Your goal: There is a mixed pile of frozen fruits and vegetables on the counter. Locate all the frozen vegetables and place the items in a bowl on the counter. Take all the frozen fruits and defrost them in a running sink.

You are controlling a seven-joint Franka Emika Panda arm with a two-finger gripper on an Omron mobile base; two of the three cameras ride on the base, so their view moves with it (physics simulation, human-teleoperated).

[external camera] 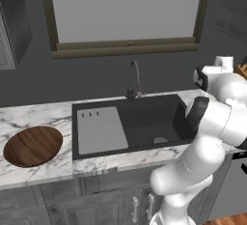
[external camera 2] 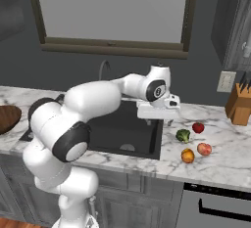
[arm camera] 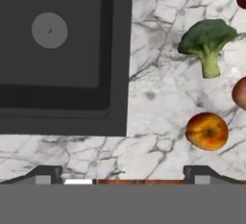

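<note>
The frozen items lie together on the white marble counter (external camera 2: pixel 230 158) just right of the black sink (external camera 2: pixel 122 131), all apart from one another: a green broccoli floret (external camera 2: pixel 183 135) nearest the sink's right rim, a bright red round item (external camera 2: pixel 198 127) just behind and to the right of it, a pinkish-red peach-like fruit (external camera 2: pixel 204 148) in front of that, and an orange fruit with a red blush (external camera 2: pixel 188 155) nearest the counter's front edge. In the hand view the broccoli (arm camera: pixel 206 43) lies on its side, with the orange fruit (arm camera: pixel 207 131) below it. The wide wooden bowl (external camera: pixel 33 145) sits on the counter on the other side of the sink, well apart from the pile, beside the pale ribbed panel (external camera: pixel 100 130) that covers the basin's left part. A dark curved faucet (external camera: pixel 134 80) stands behind the sink. The gripper (external camera 2: pixel 158 110) hangs above the sink's right rim, near the broccoli, its jaws spread wide with nothing between them. A wooden knife block (external camera 2: pixel 239 105) stands at the far right of the counter, well beyond the pile.
</note>
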